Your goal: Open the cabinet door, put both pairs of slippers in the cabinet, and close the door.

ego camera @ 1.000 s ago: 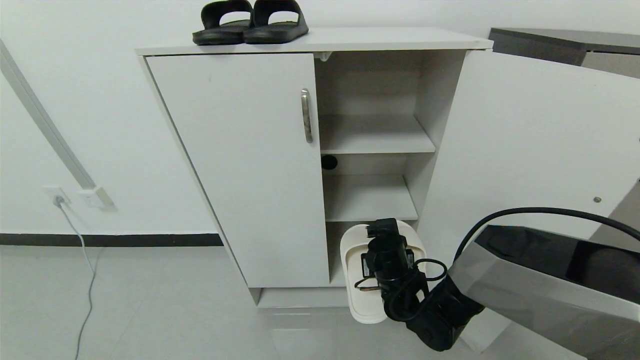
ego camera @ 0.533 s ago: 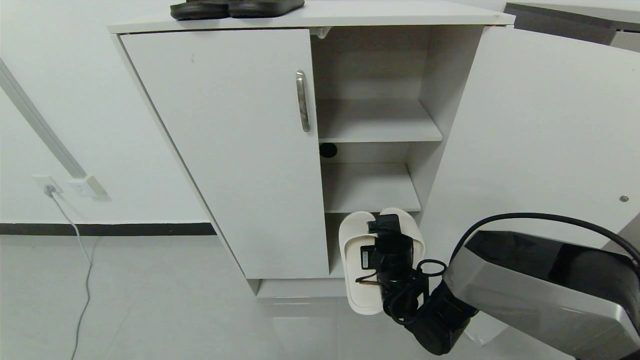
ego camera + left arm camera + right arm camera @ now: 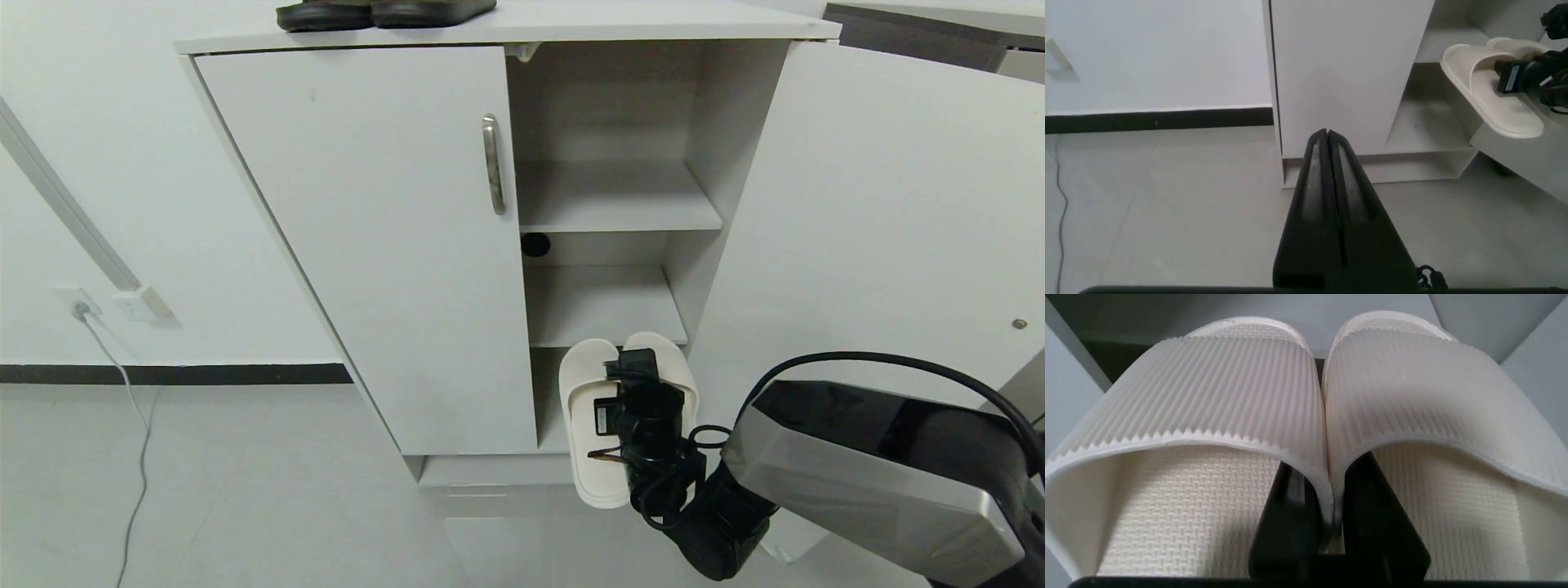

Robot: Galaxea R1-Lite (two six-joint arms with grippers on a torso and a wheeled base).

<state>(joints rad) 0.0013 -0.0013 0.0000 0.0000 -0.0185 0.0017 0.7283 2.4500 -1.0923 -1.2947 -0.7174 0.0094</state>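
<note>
Slippers (image 3: pixel 584 425) cream-white, ribbed straps, side by side.

A pair of black slippers (image 3: pixel 384 11) sits on the white cabinet's (image 3: pixel 637 18) flat top.

— The white cabinet (image 3: pixel 653 20): how does it stand?
— Its right door (image 3: pixel 857 204) is swung wide open and its left door (image 3: pixel 367 245) is shut, with three stacked compartments showing.
— And the slippers?
— The black pair (image 3: pixel 384 10) sits side by side on the cabinet top. The cream ribbed pair (image 3: pixel 589 441), held together by the inner straps in the right gripper (image 3: pixel 630 363), points toes-first toward the open compartments, still wholly outside.
</note>
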